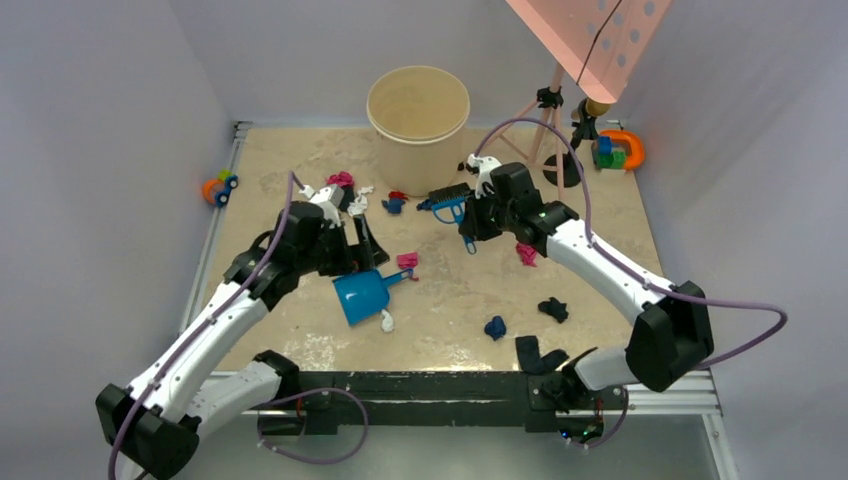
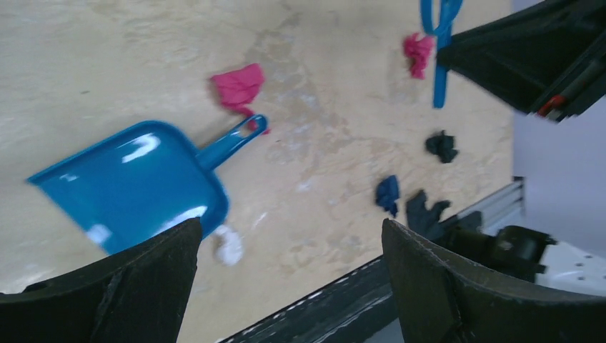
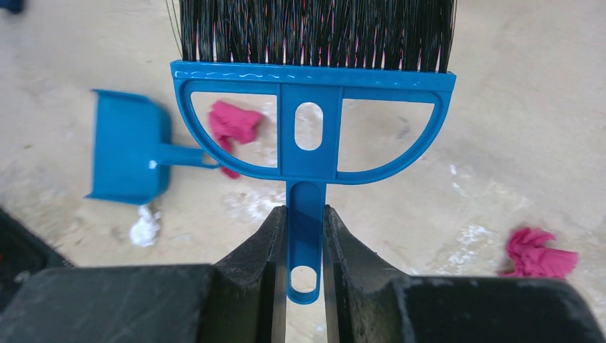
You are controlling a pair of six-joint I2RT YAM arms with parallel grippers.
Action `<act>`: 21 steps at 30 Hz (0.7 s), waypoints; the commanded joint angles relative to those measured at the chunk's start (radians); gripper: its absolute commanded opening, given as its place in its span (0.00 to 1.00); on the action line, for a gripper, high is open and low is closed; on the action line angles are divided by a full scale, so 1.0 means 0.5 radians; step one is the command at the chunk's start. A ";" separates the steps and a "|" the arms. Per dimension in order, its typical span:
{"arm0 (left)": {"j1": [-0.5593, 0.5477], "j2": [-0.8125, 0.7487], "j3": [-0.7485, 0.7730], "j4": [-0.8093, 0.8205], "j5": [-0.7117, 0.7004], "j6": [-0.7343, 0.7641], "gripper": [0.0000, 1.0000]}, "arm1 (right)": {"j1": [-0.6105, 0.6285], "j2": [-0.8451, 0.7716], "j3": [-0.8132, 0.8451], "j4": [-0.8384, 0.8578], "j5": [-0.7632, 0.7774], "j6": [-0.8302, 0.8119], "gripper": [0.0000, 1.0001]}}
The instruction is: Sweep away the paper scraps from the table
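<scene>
Paper scraps lie spread over the beige table (image 1: pixel 450 300): a pink wad (image 1: pixel 407 262) by the dustpan handle, a white one (image 1: pixel 387 321), a dark blue one (image 1: pixel 495 327), a black one (image 1: pixel 553 309), another pink one (image 1: pixel 526 254), and more near the back (image 1: pixel 340 180). A blue dustpan (image 1: pixel 360 295) lies flat on the table. My left gripper (image 1: pixel 360 245) is open and empty just above and behind the dustpan (image 2: pixel 136 182). My right gripper (image 3: pixel 306 214) is shut on the handle of a blue brush (image 3: pixel 309 143) with black bristles and holds it above the table.
A beige bucket (image 1: pixel 418 115) stands at the back centre. An orange-blue toy car (image 1: pixel 219 187) sits at the left edge. Toy blocks with an orange ring (image 1: pixel 615 150) sit back right beside a pink stand (image 1: pixel 548 110). A black bar (image 1: pixel 420 385) edges the front.
</scene>
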State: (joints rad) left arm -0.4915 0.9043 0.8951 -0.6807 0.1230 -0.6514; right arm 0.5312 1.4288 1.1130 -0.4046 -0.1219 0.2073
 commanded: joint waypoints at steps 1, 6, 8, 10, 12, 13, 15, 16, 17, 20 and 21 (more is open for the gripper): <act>0.004 0.172 -0.057 0.777 0.439 -0.451 1.00 | 0.076 -0.119 0.002 -0.007 -0.179 0.076 0.11; 0.001 0.401 0.094 0.934 0.423 -0.576 1.00 | 0.165 -0.223 -0.019 -0.042 -0.181 0.113 0.11; 0.001 0.506 0.187 0.923 0.448 -0.589 1.00 | 0.204 -0.256 -0.033 -0.039 -0.181 0.115 0.11; 0.001 0.606 0.258 0.924 0.491 -0.615 0.99 | 0.224 -0.272 -0.044 -0.044 -0.176 0.113 0.11; 0.001 0.696 0.296 0.951 0.532 -0.663 0.98 | 0.236 -0.274 -0.042 -0.052 -0.182 0.111 0.11; 0.001 0.736 0.306 0.977 0.554 -0.689 0.97 | 0.241 -0.274 -0.038 -0.054 -0.184 0.108 0.11; 0.001 0.802 0.306 1.061 0.602 -0.739 0.93 | 0.250 -0.266 -0.027 -0.066 -0.185 0.101 0.11; -0.003 0.833 0.306 1.100 0.619 -0.761 0.91 | 0.254 -0.260 -0.022 -0.074 -0.181 0.097 0.11; -0.006 0.858 0.305 1.136 0.630 -0.787 0.89 | 0.259 -0.256 -0.018 -0.082 -0.177 0.091 0.11; -0.014 0.939 0.316 1.199 0.645 -0.824 0.81 | 0.270 -0.254 -0.005 -0.093 -0.172 0.081 0.11; -0.014 0.955 0.322 1.199 0.637 -0.823 0.79 | 0.274 -0.256 -0.002 -0.092 -0.173 0.078 0.11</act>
State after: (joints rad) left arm -0.4927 1.3567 1.0122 -0.1680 0.4030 -1.0164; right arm 0.6567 1.3151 1.0954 -0.4507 -0.1986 0.2504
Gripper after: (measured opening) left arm 0.829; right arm 0.204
